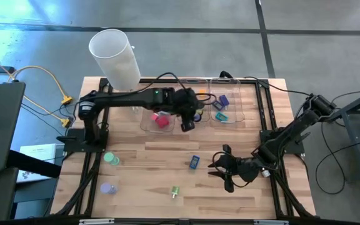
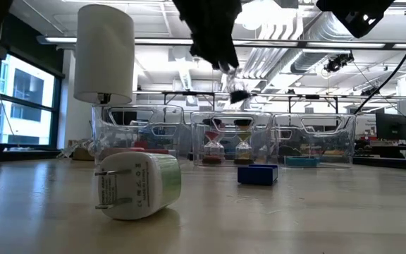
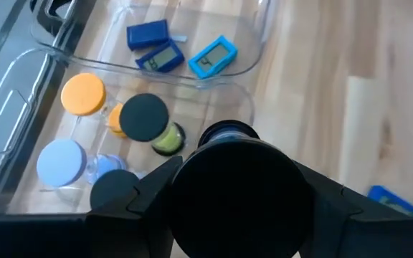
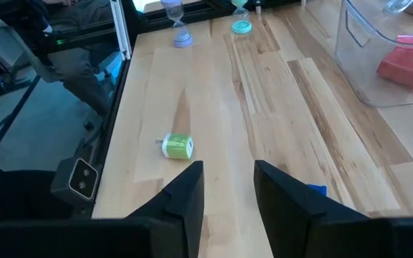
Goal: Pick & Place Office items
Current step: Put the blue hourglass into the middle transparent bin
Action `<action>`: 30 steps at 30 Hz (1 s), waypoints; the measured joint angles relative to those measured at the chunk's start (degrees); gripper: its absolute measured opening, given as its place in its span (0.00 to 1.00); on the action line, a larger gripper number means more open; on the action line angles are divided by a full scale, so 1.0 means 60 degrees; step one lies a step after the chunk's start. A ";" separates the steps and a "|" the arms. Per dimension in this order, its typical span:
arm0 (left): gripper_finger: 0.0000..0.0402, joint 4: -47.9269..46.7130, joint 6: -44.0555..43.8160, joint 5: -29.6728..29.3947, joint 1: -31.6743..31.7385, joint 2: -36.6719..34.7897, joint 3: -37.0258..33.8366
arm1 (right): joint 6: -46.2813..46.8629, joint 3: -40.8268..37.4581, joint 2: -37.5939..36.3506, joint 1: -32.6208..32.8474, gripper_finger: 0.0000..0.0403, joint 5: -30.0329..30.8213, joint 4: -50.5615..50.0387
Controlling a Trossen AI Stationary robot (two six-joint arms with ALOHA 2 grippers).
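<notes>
A black-capped piece (image 3: 235,186) is clamped by the left gripper (image 1: 188,120) above the middle tray (image 1: 147,122); the right gripper (image 4: 224,190), near the blue piece (image 4: 177,146), is held slightly apart.

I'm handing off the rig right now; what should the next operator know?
Left gripper: shut on a black-capped hourglass timer, above the middle clear plastic tray.
Right gripper: slightly open, empty, waiting beside the small blue block.
Done: pieces lie in all three trays.
Left on the table: that block, teal hourglass, lavender hourglass, green plug.
</notes>
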 joint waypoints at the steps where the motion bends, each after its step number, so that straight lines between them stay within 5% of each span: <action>1: 0.49 0.0019 0.0064 0.0001 0.0055 0.0091 0.0000 | 0.0001 0.0000 0.0000 0.0000 0.28 -0.0003 -0.0005; 30: 0.49 -0.0198 0.0032 0.0250 0.0857 0.1409 -0.0011 | -0.0007 0.0000 0.0000 0.0000 0.28 0.0000 -0.0586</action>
